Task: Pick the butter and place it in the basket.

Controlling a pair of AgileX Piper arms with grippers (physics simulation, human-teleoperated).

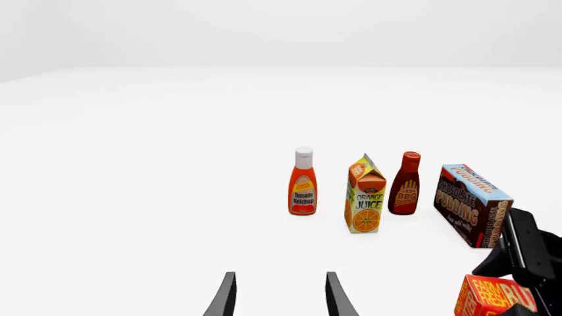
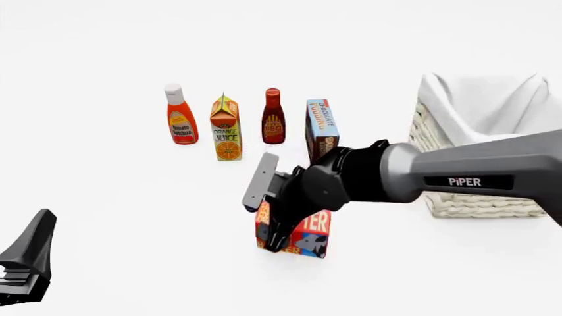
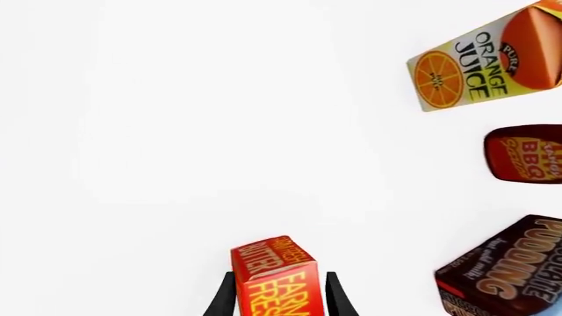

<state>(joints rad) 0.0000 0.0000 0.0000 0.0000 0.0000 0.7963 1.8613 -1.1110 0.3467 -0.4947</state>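
Currently, front view: basket (image 2: 470, 204) at 3 o'clock, white cloth liner (image 2: 478, 105) bunched up inside; nothing else visible in it. Right arm (image 2: 465, 174) reaches in from the right across the basket front, wrist bent down, right gripper (image 2: 285, 234) over the butter (image 2: 303, 234). Butter lies on the table at 6 o'clock, near the front edge of the scene, apart from the basket. Box on its side, long axis roughly horizontal, lettered face toward camera. Behind it, a row at 12 o'clock: ketchup bottle (image 2: 180, 115), orange juice carton (image 2: 226, 128), BBQ sauce bottle (image 2: 273, 117), chocolate pudding box (image 2: 322, 128). Left gripper (image 2: 26, 266) low at 8 o'clock, well apart from everything.

Left wrist view: left gripper (image 1: 279, 296) fingers spread, nothing between them. Butter (image 1: 491, 296) seen at the edge, partly behind the right arm's gripper.

Right wrist view: right gripper (image 3: 279, 296) fingers flank the butter (image 3: 276, 276) on both sides, close against it; contact looks likely but can't confirm a firm grip. Box's long axis runs level between the fingers.
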